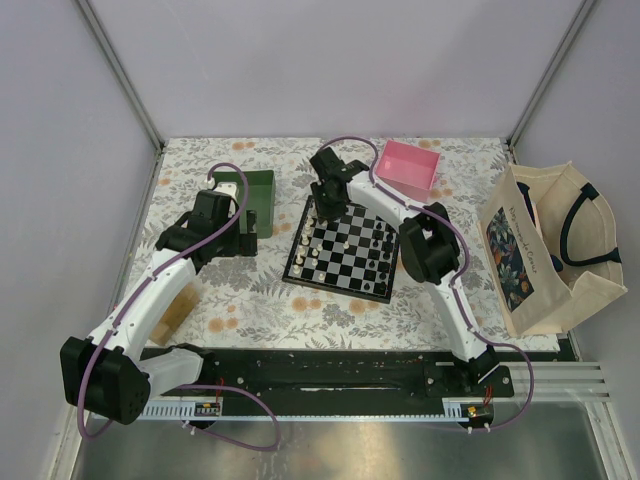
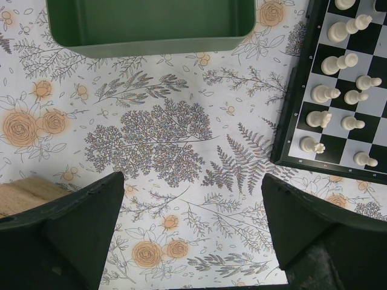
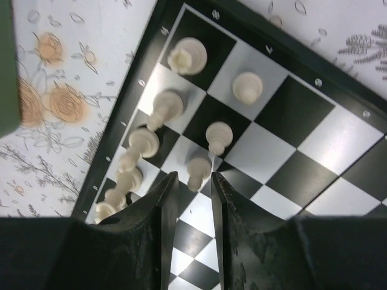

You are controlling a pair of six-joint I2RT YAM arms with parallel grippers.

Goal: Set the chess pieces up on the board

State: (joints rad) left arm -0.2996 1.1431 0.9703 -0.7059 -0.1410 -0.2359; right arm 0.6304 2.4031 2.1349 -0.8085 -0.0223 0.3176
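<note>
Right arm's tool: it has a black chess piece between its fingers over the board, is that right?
Not quite. The piece between the fingers of the right tool is cream-white, not black. It is over the board, as the right wrist view shows.

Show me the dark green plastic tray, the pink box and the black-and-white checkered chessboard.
Dark green plastic tray [image 2: 151, 47]: left wrist view, outer side wall.
Pink box [image 1: 410, 168]: top external view, bare inside floor.
Black-and-white checkered chessboard [image 1: 350, 250]: top external view, bare middle square.
</note>
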